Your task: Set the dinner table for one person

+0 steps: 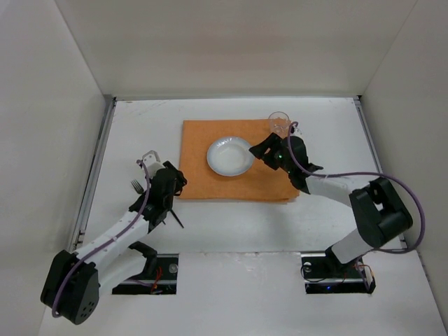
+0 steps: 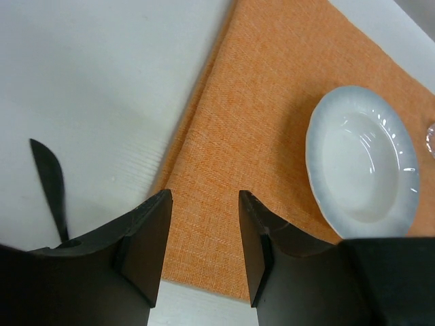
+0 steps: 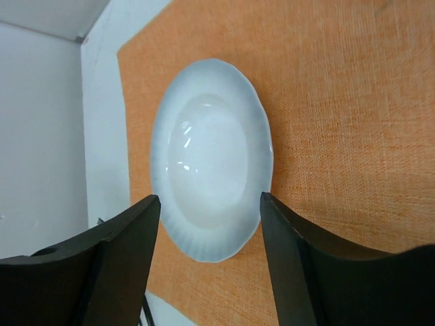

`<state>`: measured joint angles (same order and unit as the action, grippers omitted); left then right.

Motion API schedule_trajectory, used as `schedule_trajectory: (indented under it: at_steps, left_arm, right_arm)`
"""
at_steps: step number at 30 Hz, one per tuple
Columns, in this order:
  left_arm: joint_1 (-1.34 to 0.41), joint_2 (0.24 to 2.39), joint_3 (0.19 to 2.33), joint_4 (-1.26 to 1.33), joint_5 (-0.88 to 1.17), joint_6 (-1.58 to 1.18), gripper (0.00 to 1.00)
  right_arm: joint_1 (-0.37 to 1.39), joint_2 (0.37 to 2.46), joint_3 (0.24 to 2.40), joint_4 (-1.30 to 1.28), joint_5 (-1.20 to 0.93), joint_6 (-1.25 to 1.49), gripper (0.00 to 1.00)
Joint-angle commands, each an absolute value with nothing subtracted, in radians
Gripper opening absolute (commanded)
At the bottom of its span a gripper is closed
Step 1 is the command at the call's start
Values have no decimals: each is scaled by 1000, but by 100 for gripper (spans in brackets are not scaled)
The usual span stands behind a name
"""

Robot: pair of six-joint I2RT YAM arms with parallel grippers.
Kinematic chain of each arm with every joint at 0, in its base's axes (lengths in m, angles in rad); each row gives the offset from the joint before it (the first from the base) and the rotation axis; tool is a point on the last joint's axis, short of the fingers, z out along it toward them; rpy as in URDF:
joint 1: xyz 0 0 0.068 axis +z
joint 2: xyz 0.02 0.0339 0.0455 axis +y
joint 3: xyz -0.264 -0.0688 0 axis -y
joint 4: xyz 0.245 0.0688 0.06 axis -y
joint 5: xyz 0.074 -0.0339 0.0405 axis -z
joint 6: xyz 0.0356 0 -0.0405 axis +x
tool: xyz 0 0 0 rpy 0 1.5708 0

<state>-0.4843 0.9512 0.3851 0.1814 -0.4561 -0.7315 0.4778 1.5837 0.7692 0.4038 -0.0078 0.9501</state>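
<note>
The scalloped white ceramic plate (image 3: 211,156) on the orange cloth placemat (image 3: 340,136) looks slick, breakable — pinch its rim. Right gripper (image 3: 209,198) beside it and left gripper (image 2: 204,194) both gape, empty.

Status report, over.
Left gripper and right gripper open, empty. Round white plate on orange cloth placemat, matte-white dinner table. Black fork left of placemat.

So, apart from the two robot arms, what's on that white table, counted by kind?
Orange cloth placemat: 1
White round ceramic plate: 1
Clear drinking glass: 1
Black fork: 1
Black knife: 1
Total: 5
</note>
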Motion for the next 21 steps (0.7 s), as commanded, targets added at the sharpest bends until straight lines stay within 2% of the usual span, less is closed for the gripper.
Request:
schedule_trajectory:
  at_steps: [1,4,7,8,12,13,16,21]
  left_arm:
    - [-502,894,451,-38,-560,-725,41]
    - [-505,864,445,-167,-565,-756,39]
    - [-508,838,439,-273,-566,-779,36]
    - [-513,827,434,-297,-566,-790,34]
    - [-528,810,439,-391,-543,-847,25]
    - [-535,807,439,-403,-542,-856,24]
    - [-550,811,434,-437,-551,-893,24]
    - [-576,867,449,-460,-563,-917,31]
  right_arm:
    - [496,1485,767,269,89,798,68]
    - [519,1434,741,207,123,741,68]
    - [533,1381,709,170,155,712,62]
    - [539,1358,700,160,164,698,55]
    - [582,1249,683,88,190,651,12]
    - [593,1230,681,77,198,641,9]
    - [630,1169,684,51,235,605,10]
    - [642,1108,664,66,278,555,25]
